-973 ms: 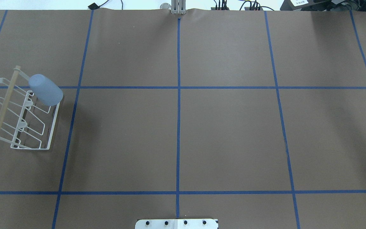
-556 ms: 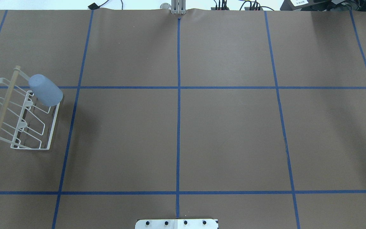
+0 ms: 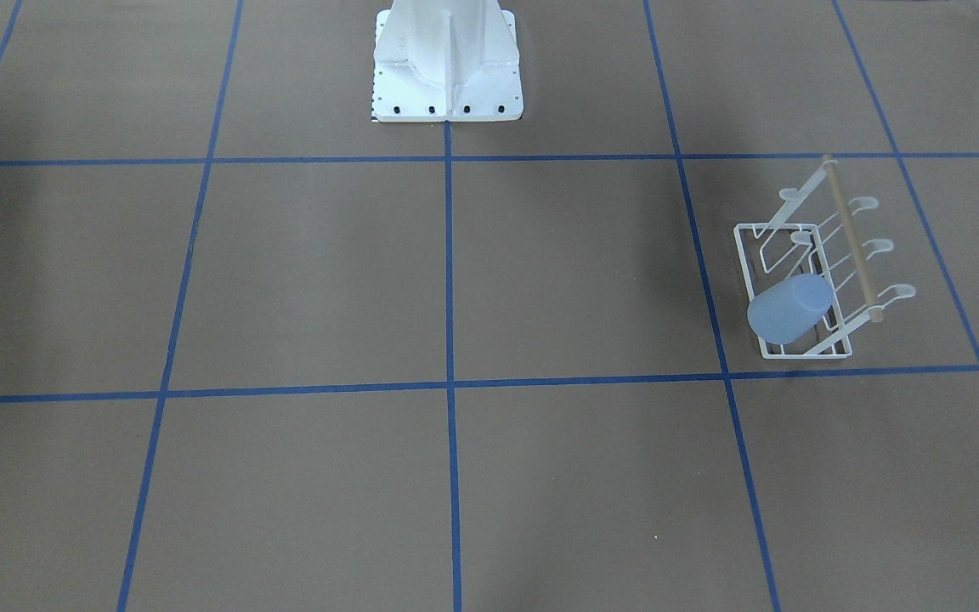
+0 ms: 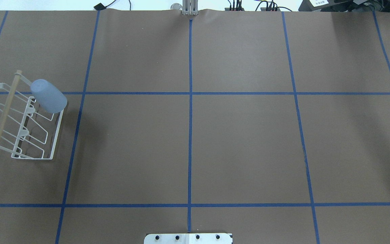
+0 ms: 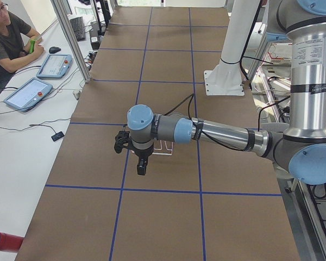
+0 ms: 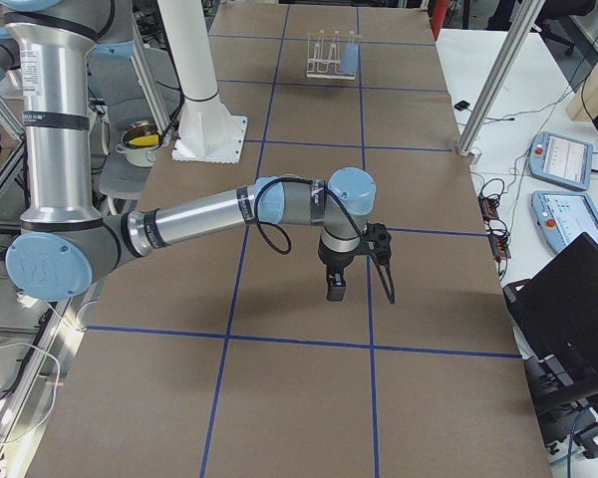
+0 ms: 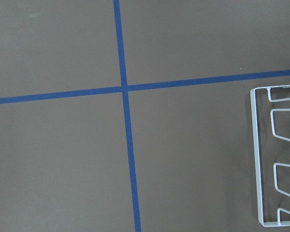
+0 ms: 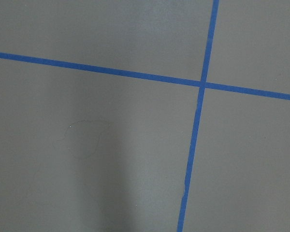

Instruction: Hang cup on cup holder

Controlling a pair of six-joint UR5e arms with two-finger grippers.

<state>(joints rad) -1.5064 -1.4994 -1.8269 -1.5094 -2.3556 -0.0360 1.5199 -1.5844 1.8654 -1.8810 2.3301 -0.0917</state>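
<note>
The light blue cup (image 4: 48, 96) (image 3: 789, 308) sits mouth-down and tilted over a prong at one end of the white wire cup holder (image 4: 7, 110) (image 3: 853, 246), on the table's left side. Far off in the exterior right view, the cup (image 6: 350, 57) shows on the cup holder (image 6: 324, 55). A corner of the cup holder's base frame (image 7: 254, 159) shows in the left wrist view. My left gripper (image 5: 142, 166) hangs above the table beside the rack and apart from the cup; I cannot tell if it is open or shut. My right gripper (image 6: 335, 287) hovers over bare table; cannot tell its state either.
Blue tape lines grid the brown table. The white robot pedestal (image 3: 447, 59) stands at the table's middle edge. A person (image 5: 5, 38) sits beside tablets (image 5: 28, 93) off the table. A keyboard (image 6: 568, 309) lies on the side bench.
</note>
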